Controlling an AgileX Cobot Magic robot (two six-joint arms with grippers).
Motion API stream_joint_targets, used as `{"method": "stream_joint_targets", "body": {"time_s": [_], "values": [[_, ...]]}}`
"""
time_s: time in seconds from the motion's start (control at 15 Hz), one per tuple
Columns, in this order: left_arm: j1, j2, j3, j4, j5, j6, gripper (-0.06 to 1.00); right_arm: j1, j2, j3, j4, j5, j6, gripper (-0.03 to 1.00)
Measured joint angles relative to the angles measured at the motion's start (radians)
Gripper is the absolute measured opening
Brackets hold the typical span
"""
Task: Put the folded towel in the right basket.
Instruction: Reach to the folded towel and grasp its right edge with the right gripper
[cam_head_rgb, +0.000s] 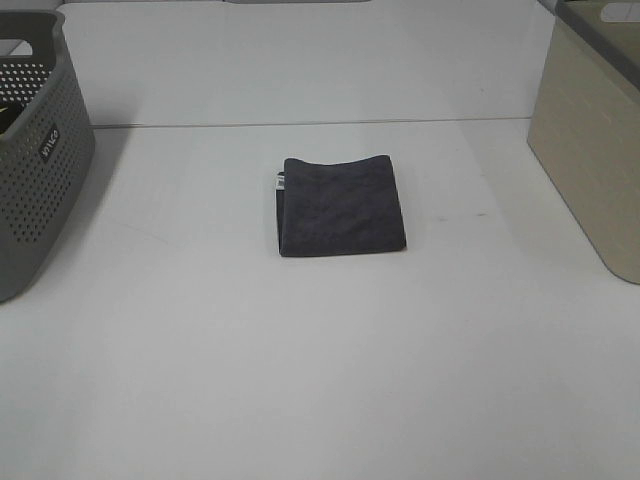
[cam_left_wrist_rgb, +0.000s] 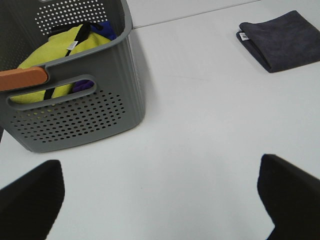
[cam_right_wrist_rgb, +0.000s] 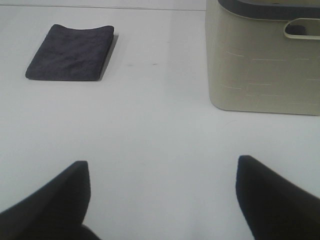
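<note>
A dark grey folded towel (cam_head_rgb: 341, 206) lies flat on the white table at the middle. It also shows in the left wrist view (cam_left_wrist_rgb: 281, 40) and in the right wrist view (cam_right_wrist_rgb: 70, 52). The right basket (cam_head_rgb: 592, 140) is beige with a grey rim, at the table's right edge; the right wrist view (cam_right_wrist_rgb: 262, 60) shows its side and handle slot. Neither arm shows in the exterior high view. My left gripper (cam_left_wrist_rgb: 160, 200) is open and empty over bare table, far from the towel. My right gripper (cam_right_wrist_rgb: 162, 197) is open and empty, the basket beyond it.
A grey perforated basket (cam_head_rgb: 35, 150) stands at the table's left edge; the left wrist view shows yellow and purple cloths (cam_left_wrist_rgb: 60, 55) inside it and an orange strip (cam_left_wrist_rgb: 22, 78) on its rim. A wall seam runs along the table's back.
</note>
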Motion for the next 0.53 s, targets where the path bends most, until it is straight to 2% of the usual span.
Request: {"method": "stream_joint_targets", "body": {"time_s": [0.53], "values": [[0.0,0.0,0.0,0.0,0.0,0.0,0.99,0.0,0.0,0.0,0.0,0.0,0.0,0.75]]}}
